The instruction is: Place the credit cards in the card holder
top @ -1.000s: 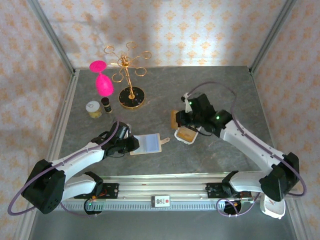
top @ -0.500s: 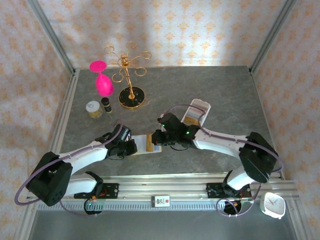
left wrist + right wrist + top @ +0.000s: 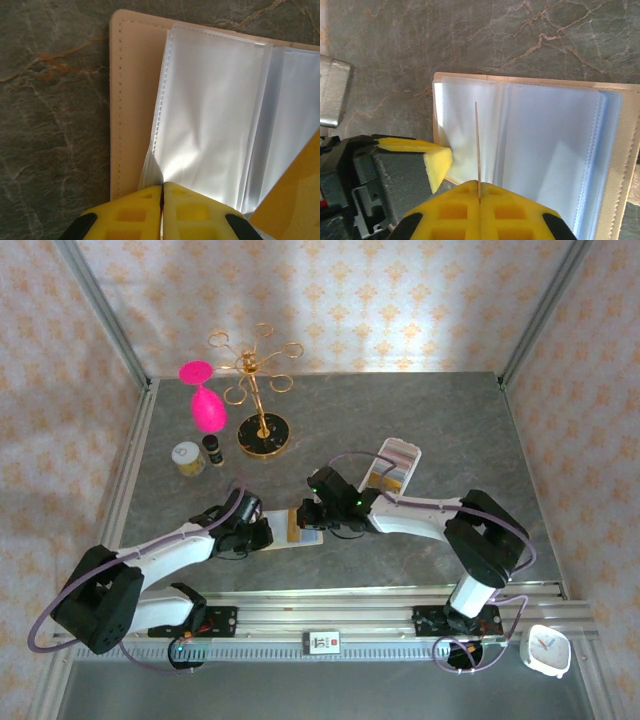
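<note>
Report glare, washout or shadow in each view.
Left wrist: light glares white off the card holder sleeves. Right wrist: sleeves washed pale, yet the gripped card reads crisp, edge-on. Top external: even light, soft shadows on the back wall.

Bright, even light from above, faint shadows on back wall (image 3: 250, 300), white glare on card holder sleeves (image 3: 200, 165) — focus adequate throughout.

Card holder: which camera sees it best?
The right wrist camera: the card holder lies open, nearly whole, clear pockets showing. The left wrist camera sees one end up close, where the left tool pinches a pocket. From the top it looks tiny between both arms.
</note>
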Tool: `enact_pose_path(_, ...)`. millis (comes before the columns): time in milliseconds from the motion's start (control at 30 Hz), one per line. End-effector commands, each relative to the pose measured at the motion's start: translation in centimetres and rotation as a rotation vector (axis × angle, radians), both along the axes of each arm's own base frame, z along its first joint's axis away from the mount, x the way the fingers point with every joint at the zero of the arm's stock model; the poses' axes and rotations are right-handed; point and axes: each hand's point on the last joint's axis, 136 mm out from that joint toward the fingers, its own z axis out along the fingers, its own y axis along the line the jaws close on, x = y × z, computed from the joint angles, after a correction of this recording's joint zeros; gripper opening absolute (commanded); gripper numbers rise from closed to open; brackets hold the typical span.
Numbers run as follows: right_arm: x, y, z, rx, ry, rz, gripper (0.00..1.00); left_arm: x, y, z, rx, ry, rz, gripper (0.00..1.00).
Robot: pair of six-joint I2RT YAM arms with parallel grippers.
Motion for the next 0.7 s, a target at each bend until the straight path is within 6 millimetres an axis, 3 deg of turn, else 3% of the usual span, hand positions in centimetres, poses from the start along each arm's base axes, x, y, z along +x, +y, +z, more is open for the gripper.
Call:
enact_pose_path(0, 1.1, 0.8, 0.4, -0.001, -0.044, -0.001, 0.0, -1.3, 1.8, -1.2, 0.075, 0.05, 0.036, 0.11)
enact_pose_path(500, 1.4, 0.9, -1.0, -0.008, -0.027, -0.019, 0.0, -1.2, 2.0, -1.1, 0.084, 0.048, 0.046, 0.16)
enact_pose_path(667, 1.2, 0.7, -1.8, -0.017, -0.01, -0.023, 0.0, -0.7, 2.3, -0.5, 0.093, 0.023, 0.065, 0.28)
